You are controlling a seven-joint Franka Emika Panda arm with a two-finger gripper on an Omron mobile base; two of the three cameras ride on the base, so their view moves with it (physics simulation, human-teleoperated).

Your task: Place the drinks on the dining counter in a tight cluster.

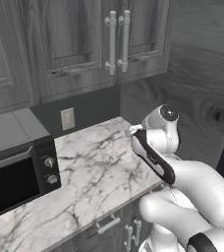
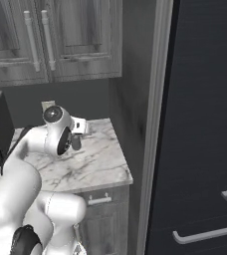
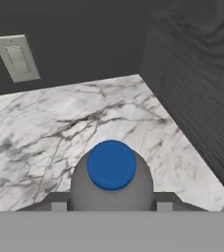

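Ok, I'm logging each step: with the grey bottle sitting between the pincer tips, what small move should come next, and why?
Probably lift straight up. In the hand view the grey bottle with its blue cap sits between the pincer tips, seemingly gripped, above the marble counter beside the dark wood wall. Rising first should clear that wall before carrying it off.

bottle (image 3: pixel 111 182) between the fingers (image 3: pixel 58 204), above marble counter (image 1: pixel 99 167), microwave (image 1: pixel 18 174) at its left

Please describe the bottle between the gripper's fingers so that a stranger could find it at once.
Find the marble counter that ends at a dark wood-grain side panel, below the grey wall cabinets. Near that corner, the gripper is closed around a small grey bottle. Its bright blue cap is unmistakable.
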